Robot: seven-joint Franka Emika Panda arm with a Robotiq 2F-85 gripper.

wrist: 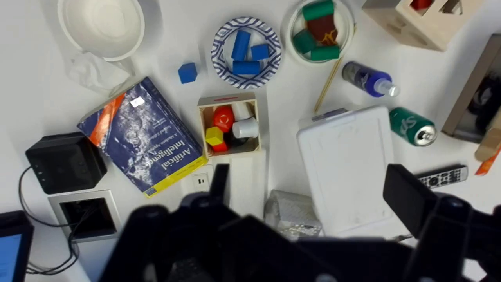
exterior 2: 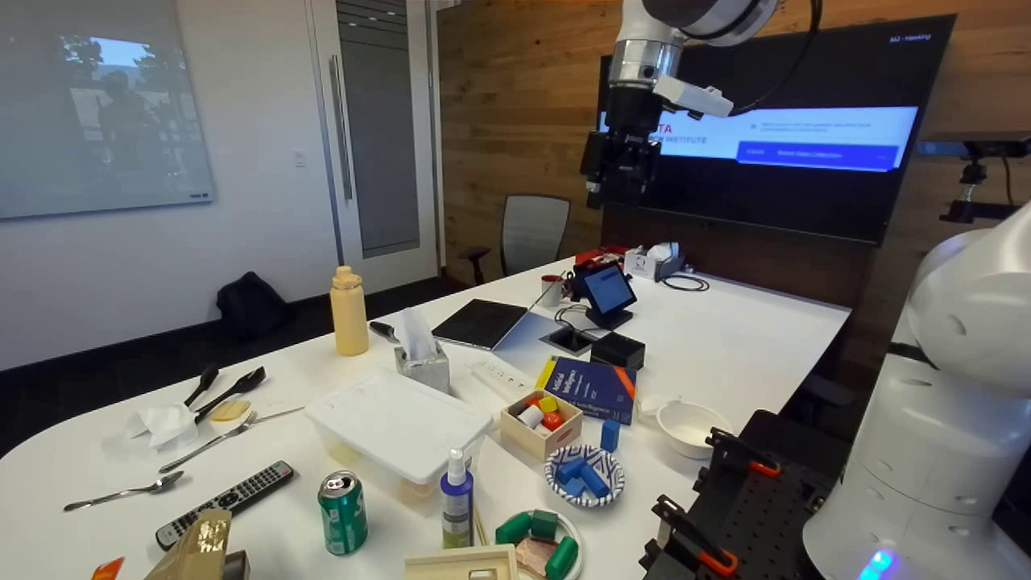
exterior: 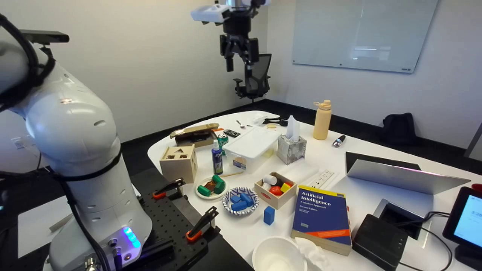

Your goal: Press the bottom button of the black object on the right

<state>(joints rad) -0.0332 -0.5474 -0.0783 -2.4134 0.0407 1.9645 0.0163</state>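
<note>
The black object (exterior: 380,241) is a matte black boxy device on the white table, beside the blue book. It also shows in an exterior view (exterior 2: 618,351) and at the left of the wrist view (wrist: 64,162). Small light marks (wrist: 40,173) run along one of its faces; I cannot make out separate buttons. My gripper (exterior: 239,67) is high above the table, far from the black object; it also shows in an exterior view (exterior 2: 620,187). In the wrist view my gripper (wrist: 307,176) has its fingers wide apart with nothing between them.
The blue book (wrist: 145,137) lies right against the black object. A tablet (exterior: 469,218), loose cables (wrist: 70,246) and a laptop (exterior: 395,180) are near it. A white bowl (exterior: 278,256), tissue box (exterior: 292,148), plastic box (exterior: 252,145) and tall bottle (exterior: 322,120) also stand on the table.
</note>
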